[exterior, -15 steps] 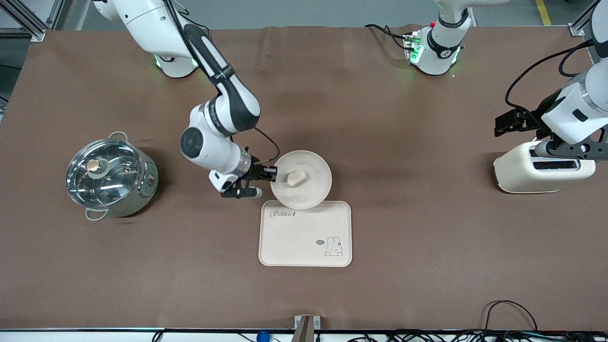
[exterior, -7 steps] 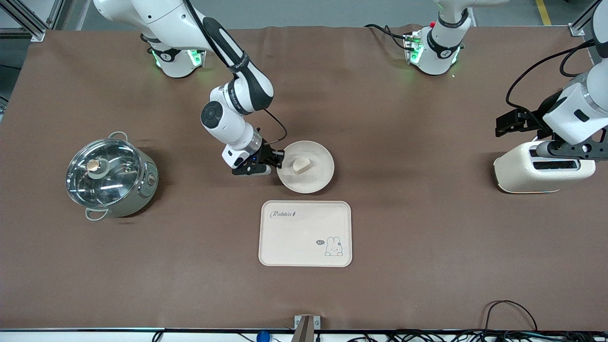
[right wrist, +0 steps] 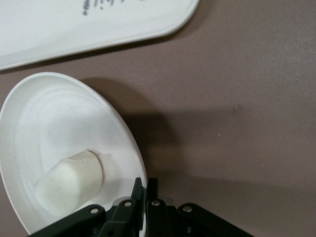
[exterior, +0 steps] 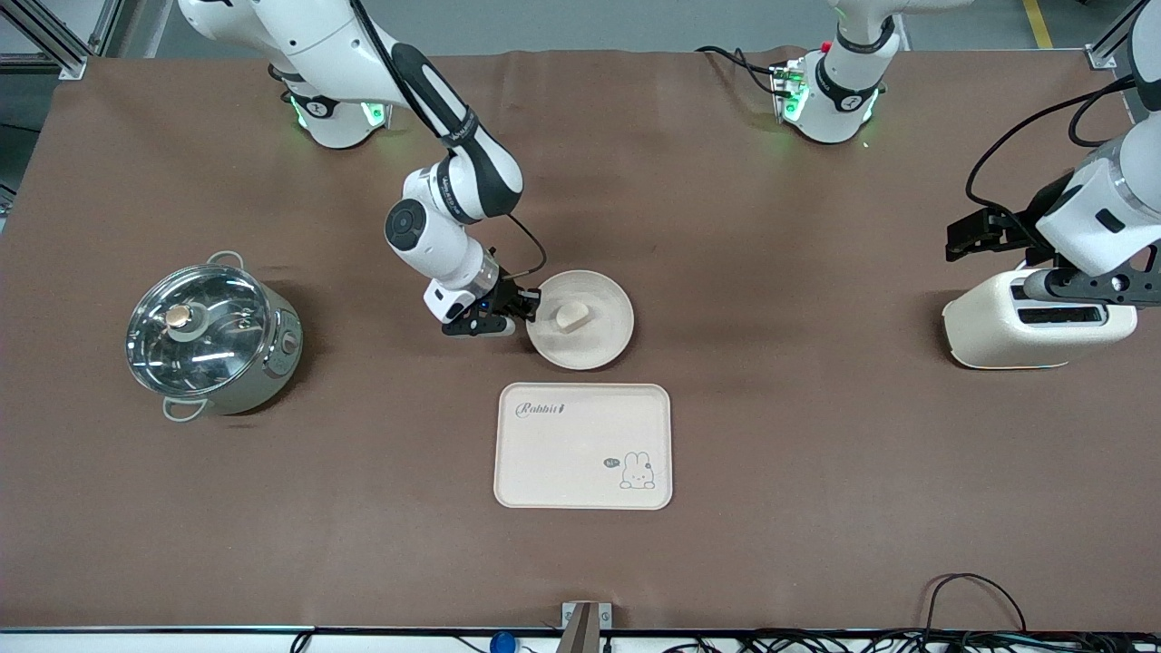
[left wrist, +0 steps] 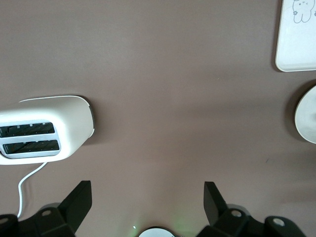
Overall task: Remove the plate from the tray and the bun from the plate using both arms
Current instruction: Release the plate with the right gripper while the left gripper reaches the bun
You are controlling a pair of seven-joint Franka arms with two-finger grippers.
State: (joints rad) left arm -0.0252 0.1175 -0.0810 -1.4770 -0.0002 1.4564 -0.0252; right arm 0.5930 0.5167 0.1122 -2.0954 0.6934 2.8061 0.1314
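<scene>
Plate (exterior: 580, 320) and tray (exterior: 583, 445) lie apart on the brown table (exterior: 816, 472), the round cream plate resting flat on the cloth just farther from the front camera than the rectangular tray, with a strip of bare table between them. The bun (exterior: 571, 315), a small pale oval lump, sits on the plate a little off centre, toward the rim held by the right gripper (exterior: 524, 307). That gripper, at the end of the right arm (exterior: 444, 218) reaching down from its green-lit base, is clamped on the plate's edge at the side toward the right arm's end of the table; the right wrist view shows its two black fingers (right wrist: 148, 195) pinched together over the thin rim, with the bun (right wrist: 69, 182) just inside and a corner of the tray (right wrist: 74, 29) close by. The tray carries "Rabbit" lettering and a small bunny drawing, and nothing rests on it. The left gripper (exterior: 989, 231) hangs over the cream toaster (exterior: 1034, 322) at the left arm's end of the table, where the left arm (exterior: 1107, 213) waits; the left wrist view shows its fingers (left wrist: 79, 200) spread wide and holding nothing, above bare table beside the toaster (left wrist: 44, 129). A steel pot with a glass lid (exterior: 210, 334) stands at the right arm's end of the table, well apart from the plate.
</scene>
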